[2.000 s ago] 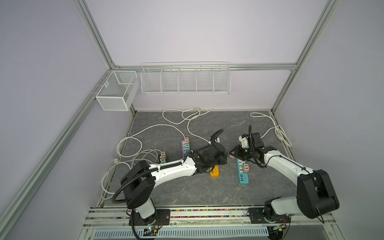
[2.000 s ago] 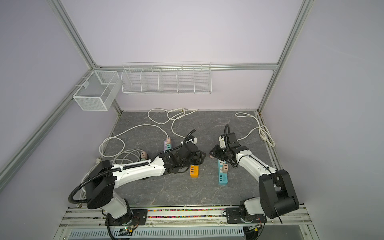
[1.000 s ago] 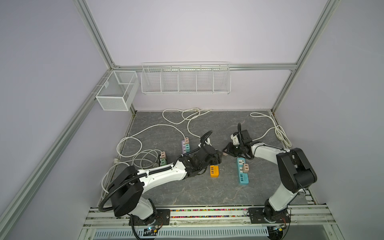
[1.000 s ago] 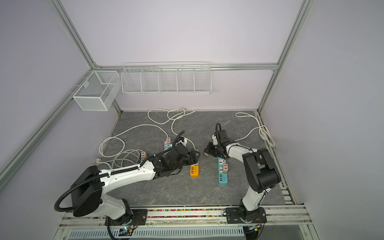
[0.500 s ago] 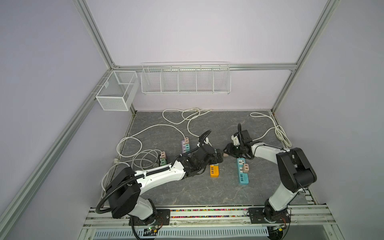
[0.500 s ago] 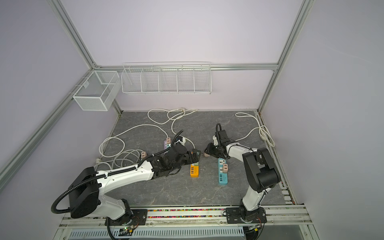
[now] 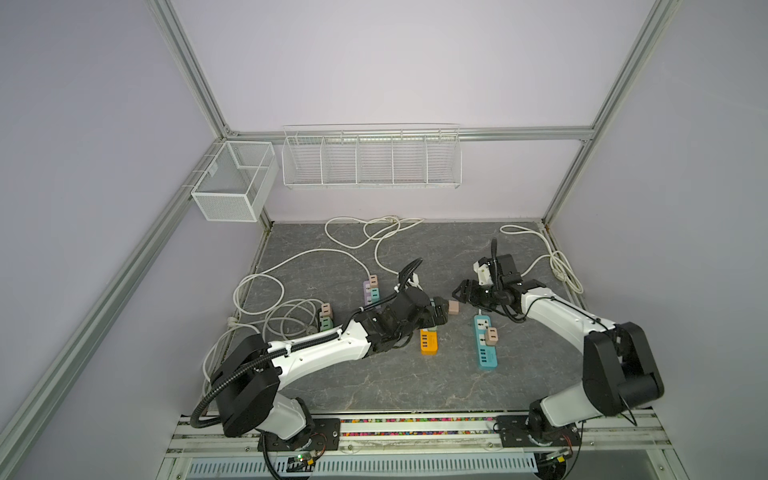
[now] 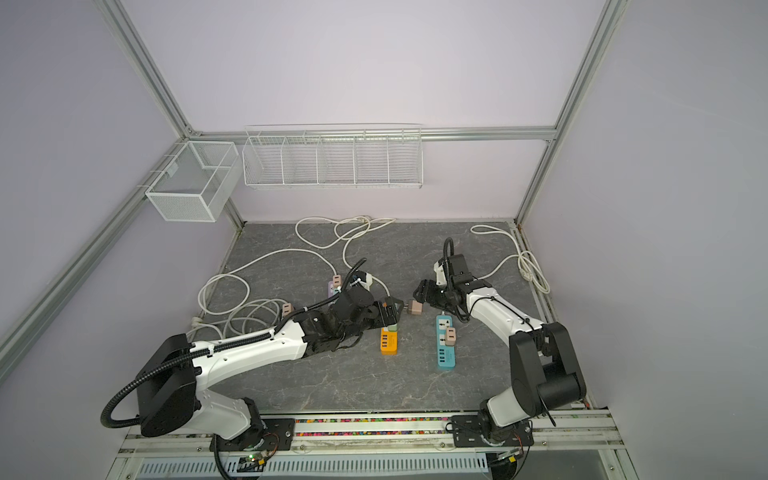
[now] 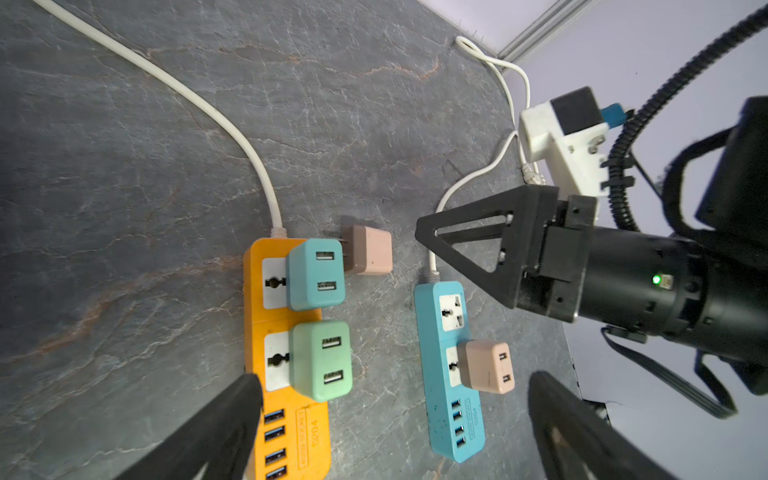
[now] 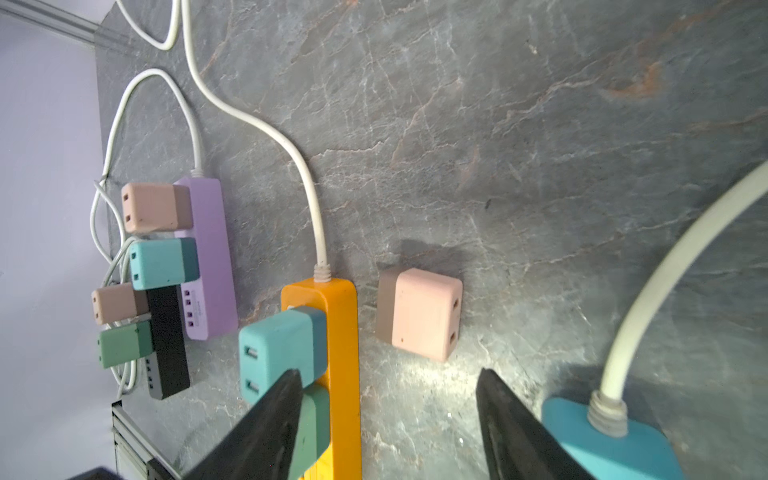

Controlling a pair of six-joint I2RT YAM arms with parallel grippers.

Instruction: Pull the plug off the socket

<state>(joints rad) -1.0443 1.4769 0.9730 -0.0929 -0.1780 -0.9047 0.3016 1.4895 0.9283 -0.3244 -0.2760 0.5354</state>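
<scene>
well, nearest the front of the grey table (image 7: pixel 374 386) lie two power strips side by side, the orange power strip (image 7: pixel 428 341) and, to its right in both top views, the blue power strip (image 7: pixel 485 347), which has one pink adapter (image 7: pixel 491 336) plugged into it. on the orange one a green adapter (image 9: pixel 322 359) and a teal adapter (image 9: pixel 316 274) sit in their sockets. the left gripper (image 9: pixel 395 384) hangs above the orange strip with its claw spread wide and nothing in it. just past the cord end of the orange strip, between the two strips, the loose pink plug (image 7: pixel 454 307) lies on its side on the table, out of any socket, prongs toward the teal adapter. the right gripper (image 10: pixel 387 374) hovers close to that plug with its two fingers parted; the plug lies free beyond the tips and the claw grips nothing. further back on the left a purple power strip (image 10: pixel 208 257) and a black power strip (image 10: pixel 166 345) carry more adapters amid loops of white cable (image 7: pixel 365 232). on the back wall hangs a wire rack (image 7: pixel 371 158) and on the left wall a mesh basket (image 7: pixel 232 187).
</scene>
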